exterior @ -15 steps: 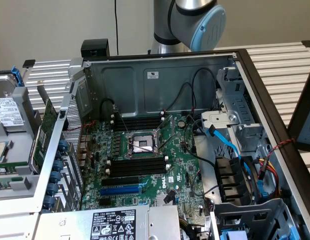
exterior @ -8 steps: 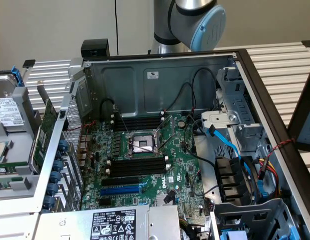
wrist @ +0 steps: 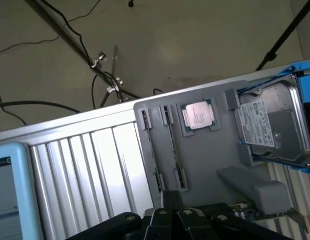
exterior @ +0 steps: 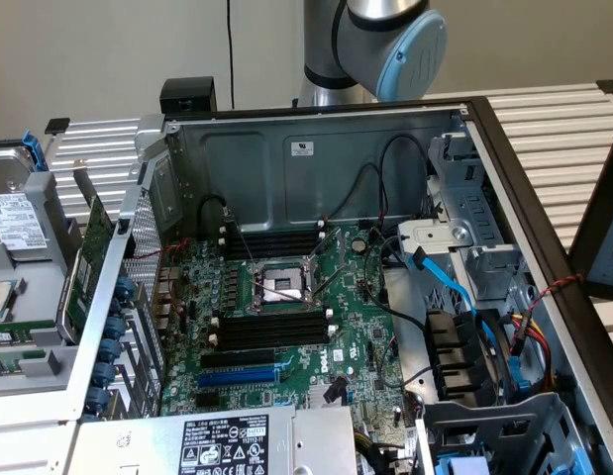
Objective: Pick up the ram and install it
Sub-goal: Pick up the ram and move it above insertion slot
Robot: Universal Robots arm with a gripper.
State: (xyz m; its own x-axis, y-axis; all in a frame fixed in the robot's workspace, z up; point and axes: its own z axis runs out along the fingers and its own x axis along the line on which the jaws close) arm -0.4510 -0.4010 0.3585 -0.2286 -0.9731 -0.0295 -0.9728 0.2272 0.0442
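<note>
Grey tray (wrist: 210,155) holds the ram (wrist: 173,147) on edge, long axis toward twelve o'clock from the gripper (wrist: 171,202); jaws pinched shut, empty.

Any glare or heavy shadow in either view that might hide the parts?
Exterior view: even light, with mild shade inside the case and a bright glint on the processor socket. Wrist view: a soft bright patch on the floor and a slight sheen on the hard drive; no hard shadows.
</note>
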